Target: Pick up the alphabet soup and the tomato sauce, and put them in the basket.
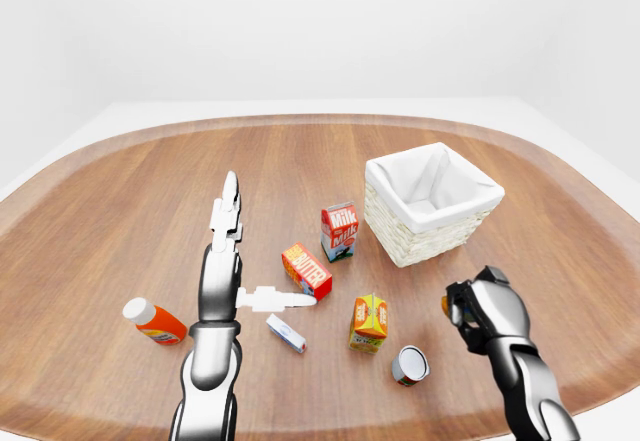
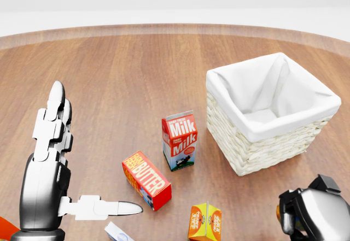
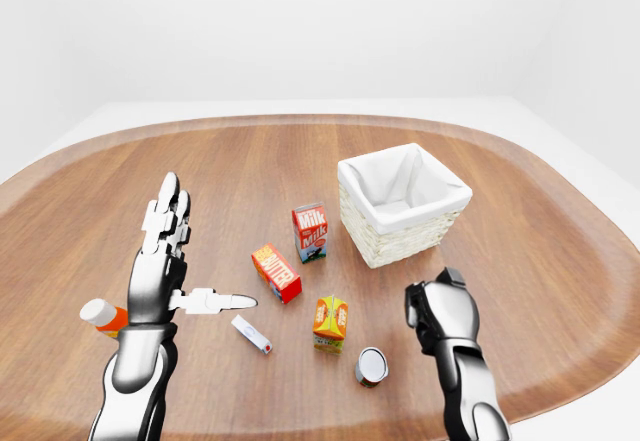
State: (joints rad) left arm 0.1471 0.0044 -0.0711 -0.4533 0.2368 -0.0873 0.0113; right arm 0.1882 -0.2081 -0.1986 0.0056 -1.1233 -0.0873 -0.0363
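Right hand (image 1: pixel 478 303) hovers below and right of the basket (image 1: pixel 432 202) in the left-eye view, fingers curled round something small with an orange edge, though I cannot tell what it is or whether they truly grip it. Left hand (image 1: pixel 228 261) stands well to the basket's left with fingers straight and spread, thumb pointing toward the butter box (image 1: pixel 307 271). On the wooden surface (image 1: pixel 120 211), a can (image 1: pixel 410 365) stands upright below the basket, just right of the juice carton (image 1: pixel 369 322); the milk carton (image 1: pixel 339 231) stands just left of the basket.
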